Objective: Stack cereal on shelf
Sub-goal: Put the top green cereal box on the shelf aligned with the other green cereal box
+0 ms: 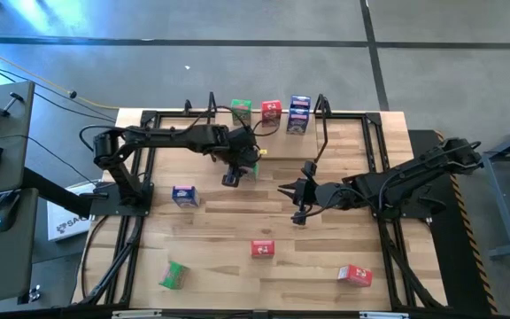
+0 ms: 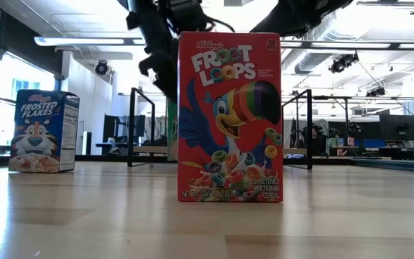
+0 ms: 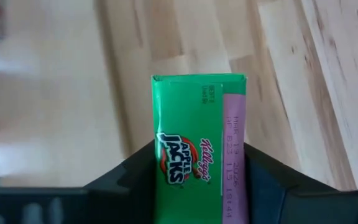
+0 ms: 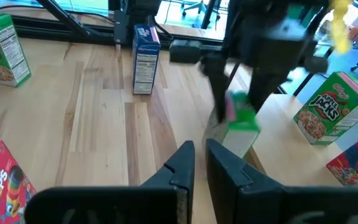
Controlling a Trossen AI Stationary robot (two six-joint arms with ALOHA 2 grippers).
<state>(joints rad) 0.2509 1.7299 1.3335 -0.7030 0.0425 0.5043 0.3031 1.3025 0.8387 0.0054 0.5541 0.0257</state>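
My left gripper (image 1: 242, 167) reaches down at the table's middle and is shut on a green Apple Jacks cereal box (image 3: 197, 155), which it holds upright, either on or above the table (image 4: 241, 127). A green box (image 1: 242, 111), a red box (image 1: 271, 110) and a blue box (image 1: 299, 113) stand in a row on the shelf (image 1: 343, 120) at the far edge. My right gripper (image 1: 286, 190) hangs shut over the table just right of the middle, holding nothing, and its own view shows its fingers close together (image 4: 199, 163). My left gripper pinches the green box between its two fingers, one on each broad face near the top end (image 3: 166, 168). The fingers (image 3: 135, 171) come steeply from above, pointing down. The box is upright below them; whether its bottom rests on the table I cannot tell.
Loose boxes lie on the table: a blue one (image 1: 184, 196) left of the middle, a red one (image 1: 262, 249) near the front centre, a green one (image 1: 174, 275) front left and a red one (image 1: 354, 276) front right. Black frame rails (image 1: 144, 221) run along both sides.
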